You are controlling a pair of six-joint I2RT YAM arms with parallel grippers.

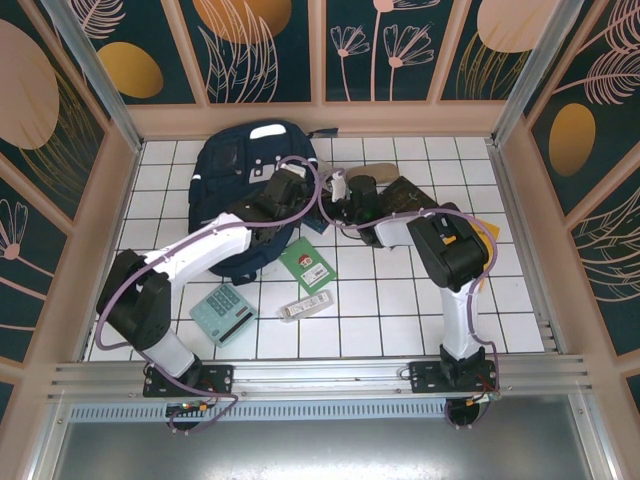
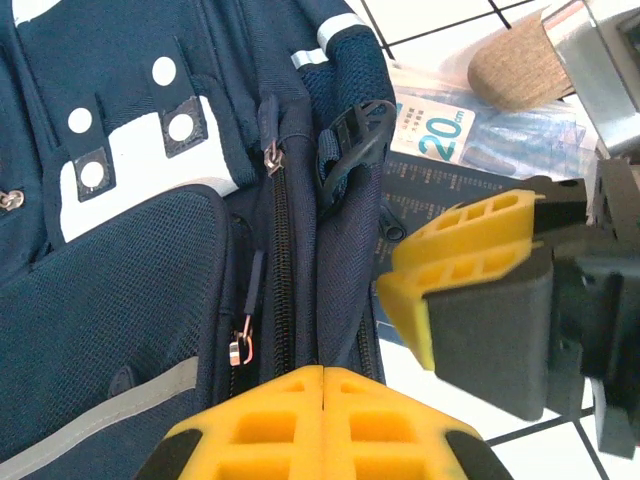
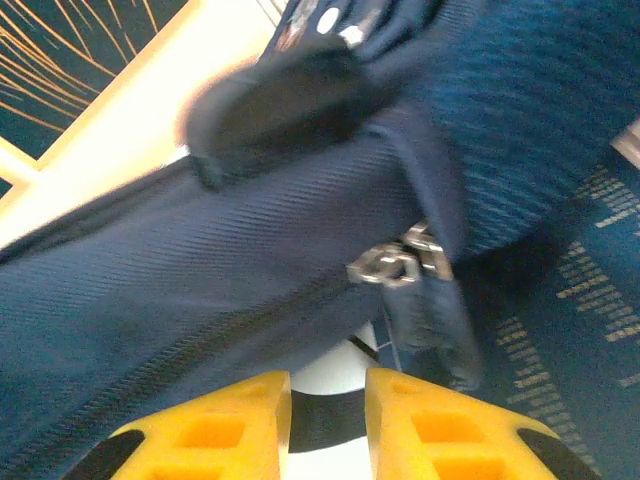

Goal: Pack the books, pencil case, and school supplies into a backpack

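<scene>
The navy backpack [image 1: 235,165] lies at the back left, zipper side toward the arms. My left gripper [image 1: 298,186] [image 2: 322,372] is shut on a fold of the backpack [image 2: 120,300] fabric beside the main zipper [image 2: 283,250]. My right gripper [image 1: 346,206] [image 3: 328,385] stands slightly open just right of the bag, with nothing between its fingers; a metal zipper pull [image 3: 393,264] hangs just beyond them. The tan pencil case [image 2: 520,65], a clear packet [image 2: 440,125] and a dark blue book [image 2: 440,185] lie beside the bag. The green book [image 1: 307,262], calculator [image 1: 223,313] and white-grey bar [image 1: 306,303] lie nearer.
A dark brown book [image 1: 410,195] and a yellow-orange book [image 1: 491,229] lie under and beside the right arm. Tall dark teal walls with beige frames stand on three sides of the white tiled table [image 1: 380,310]. The right gripper's yellow finger [image 2: 470,255] is close to the left one.
</scene>
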